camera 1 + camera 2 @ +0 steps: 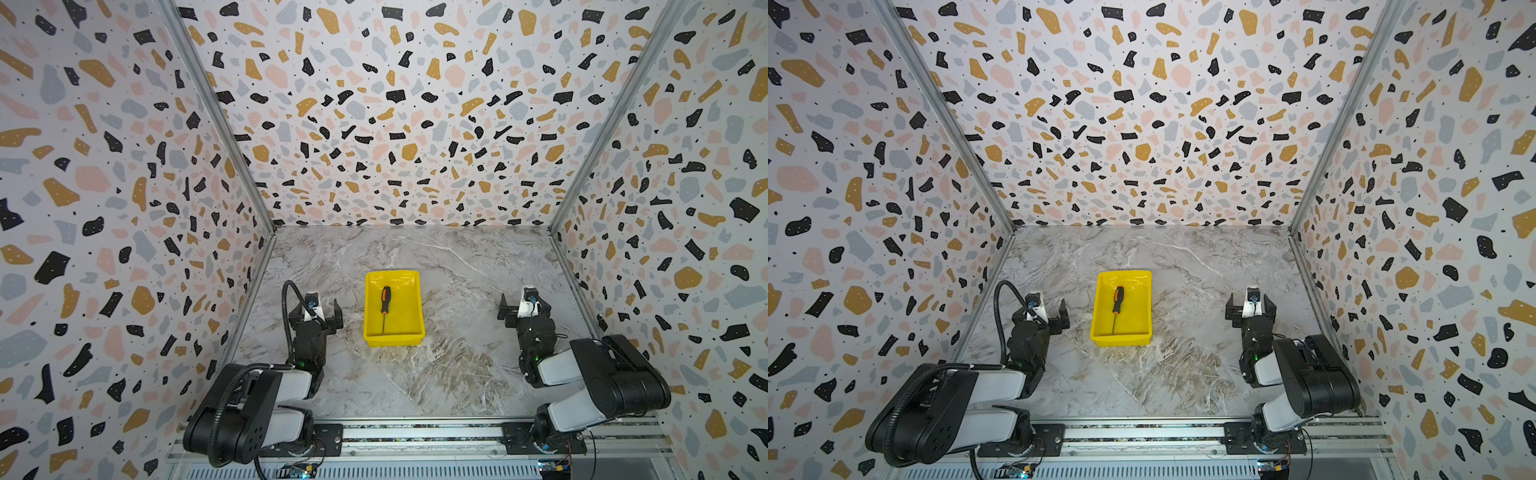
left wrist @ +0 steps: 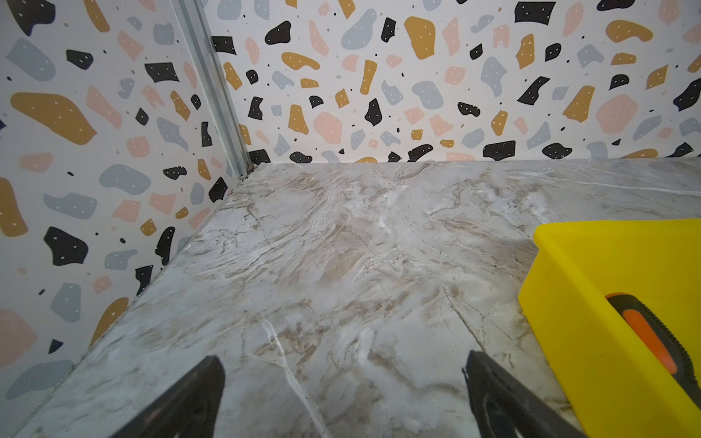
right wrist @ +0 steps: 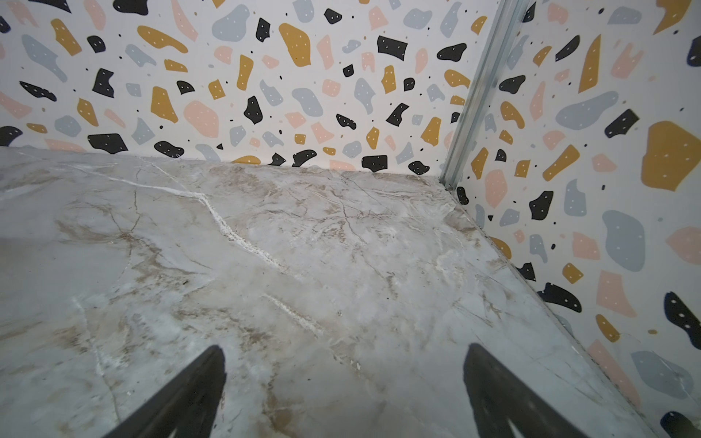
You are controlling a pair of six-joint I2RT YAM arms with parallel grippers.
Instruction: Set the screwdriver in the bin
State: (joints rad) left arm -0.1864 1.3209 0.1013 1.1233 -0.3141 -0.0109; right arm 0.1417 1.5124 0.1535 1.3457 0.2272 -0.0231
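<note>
Jaws released on both sides, nothing between them: in each wrist view the two dark fingers stand wide over bare marble table (image 1: 457, 374). In both top views the left gripper (image 1: 315, 311) (image 1: 1040, 311) (image 2: 343, 366) sits at 9 o'clock of the bin (image 1: 405, 309) (image 1: 1137, 309), near its long wall and apart from it. The right gripper (image 1: 524, 306) (image 1: 1250, 306) (image 3: 343, 364) sits at 3 o'clock, well apart. The yellow bin rests on the table nearer the left arm than the right, long axis running 6 to 12 o'clock. The screwdriver (image 1: 385, 305) (image 1: 1117, 305) lies flat inside it, on the 9 o'clock half of the floor. Its thin shaft tip points to 6 o'clock near the near wall, its orange-and-black handle to 12 o'clock. The left wrist view shows the bin's wall (image 2: 569, 311) and the handle (image 2: 652, 333) within. Beyond stands the speckled back wall (image 1: 415, 124).
</note>
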